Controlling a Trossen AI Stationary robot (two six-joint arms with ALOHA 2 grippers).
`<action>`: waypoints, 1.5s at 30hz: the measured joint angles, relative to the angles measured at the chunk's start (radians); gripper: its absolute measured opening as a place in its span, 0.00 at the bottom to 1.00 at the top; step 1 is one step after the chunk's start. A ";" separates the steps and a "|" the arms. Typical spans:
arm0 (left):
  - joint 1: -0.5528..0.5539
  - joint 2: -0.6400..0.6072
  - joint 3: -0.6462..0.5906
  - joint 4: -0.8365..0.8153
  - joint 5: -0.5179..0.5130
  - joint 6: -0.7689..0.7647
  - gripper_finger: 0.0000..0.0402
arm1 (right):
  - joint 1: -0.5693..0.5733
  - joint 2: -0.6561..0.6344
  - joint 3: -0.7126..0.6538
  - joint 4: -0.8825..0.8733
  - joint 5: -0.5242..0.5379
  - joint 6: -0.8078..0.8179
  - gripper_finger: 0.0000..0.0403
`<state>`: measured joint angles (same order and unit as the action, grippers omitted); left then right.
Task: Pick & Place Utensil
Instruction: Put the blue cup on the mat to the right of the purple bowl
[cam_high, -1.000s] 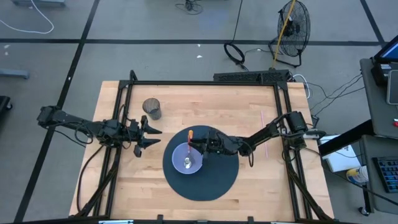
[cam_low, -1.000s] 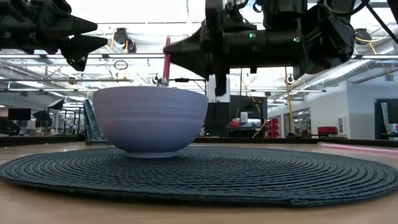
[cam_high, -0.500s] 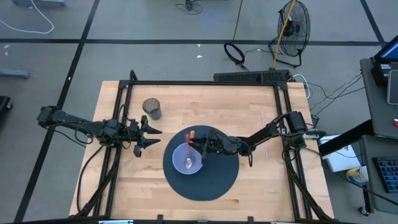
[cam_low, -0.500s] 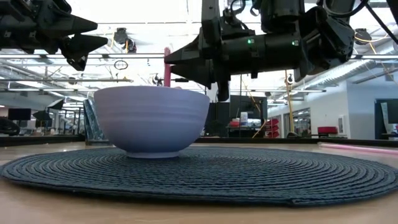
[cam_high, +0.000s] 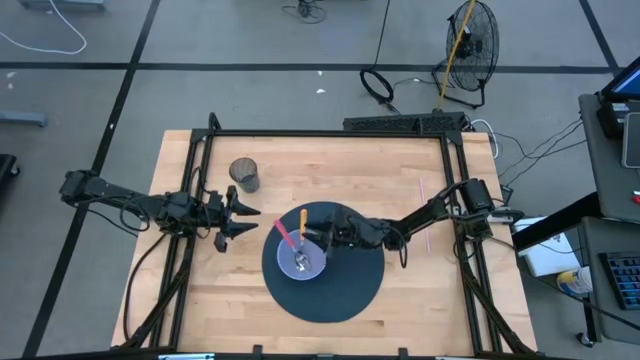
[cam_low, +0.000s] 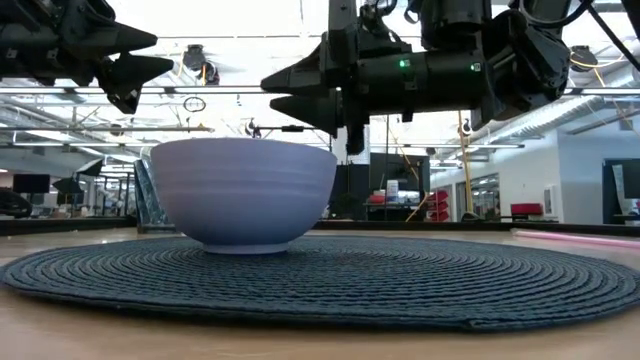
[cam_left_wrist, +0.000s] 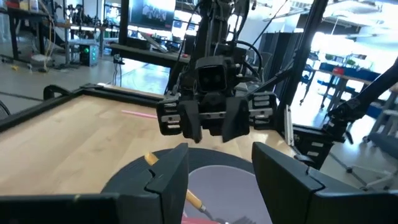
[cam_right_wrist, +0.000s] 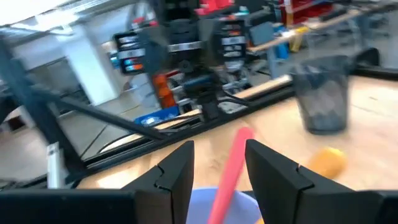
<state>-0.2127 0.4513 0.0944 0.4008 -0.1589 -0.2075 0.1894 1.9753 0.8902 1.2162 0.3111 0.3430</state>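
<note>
A lilac bowl (cam_high: 302, 260) (cam_low: 243, 192) stands on a round dark mat (cam_high: 345, 290). Two utensils lie in it with their heads inside, a pink-handled one (cam_high: 285, 236) (cam_right_wrist: 231, 169) and an orange-handled one (cam_high: 303, 222) (cam_left_wrist: 186, 191). The pink handle leans over the bowl's left rim. My right gripper (cam_high: 318, 236) (cam_low: 287, 90) (cam_right_wrist: 219, 150) hovers open at the bowl's right rim, above its edge, touching nothing. My left gripper (cam_high: 250, 215) (cam_left_wrist: 221, 177) waits open to the left of the mat, pointing at the bowl.
A dark mesh cup (cam_high: 244, 174) (cam_right_wrist: 322, 99) stands on the wood toward the far left. A thin pink straw (cam_high: 422, 190) (cam_low: 575, 238) lies near the right edge. Black frame rails (cam_high: 330, 135) border the table. Bare wood shows on the near side of the mat.
My right gripper has opened and let go of the pink-handled utensil, which it held upright over the bowl. The utensil has tipped over: its head stays in the bowl, and its handle has fallen toward the table's left, below the rim line in the low view.
</note>
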 joint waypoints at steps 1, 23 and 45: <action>0.000 0.000 0.000 0.000 0.000 -0.015 0.45 | 0.000 -0.006 0.000 -0.001 -0.027 -0.018 0.35; 0.084 0.000 0.106 -0.261 -0.220 -0.010 0.45 | 0.051 -0.594 -0.020 -0.938 -0.097 -0.252 0.35; 0.488 0.474 0.551 -1.041 -0.045 0.155 0.45 | 0.156 -1.016 -0.395 -0.853 -0.076 -0.250 0.35</action>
<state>0.2751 0.9249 0.6455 -0.6406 -0.2036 -0.0522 0.3450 0.9592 0.4955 0.3636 0.2351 0.0925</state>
